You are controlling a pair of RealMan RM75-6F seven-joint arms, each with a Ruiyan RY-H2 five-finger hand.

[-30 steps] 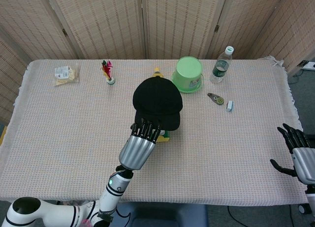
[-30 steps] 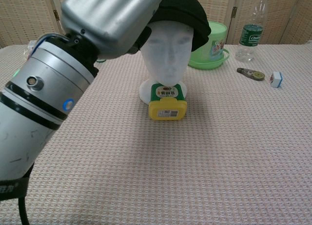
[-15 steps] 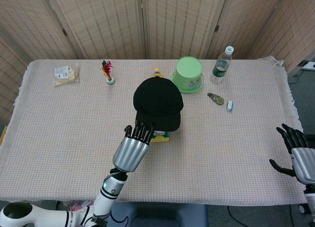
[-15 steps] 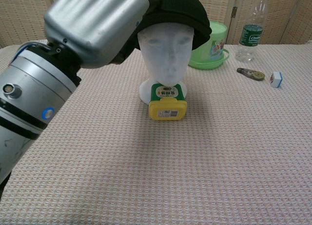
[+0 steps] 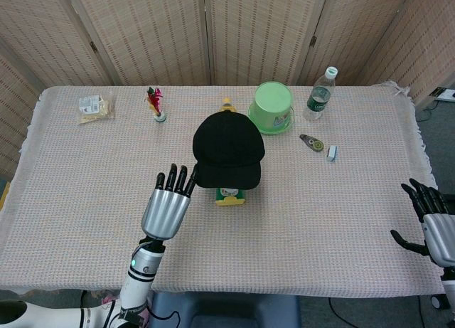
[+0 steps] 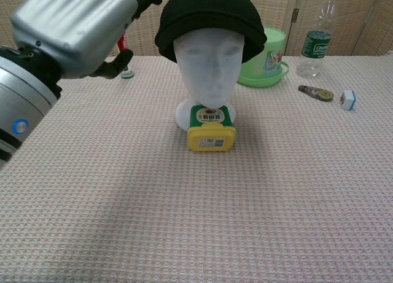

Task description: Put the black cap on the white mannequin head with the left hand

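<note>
black cap (image 6: 210,16) sits on white mannequin head (image 6: 209,65); left robot hand (image 5: 166,208) released, fingers spread, just beside the brim. Placement looks done, next: retract clear without nudging cap

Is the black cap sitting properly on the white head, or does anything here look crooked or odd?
Nothing stands out. The black cap sits level on the white mannequin head, covering its top down to the brow. The left hand is apart from it, holding nothing. A yellow container lies against the head's base, which looks unrelated.
</note>
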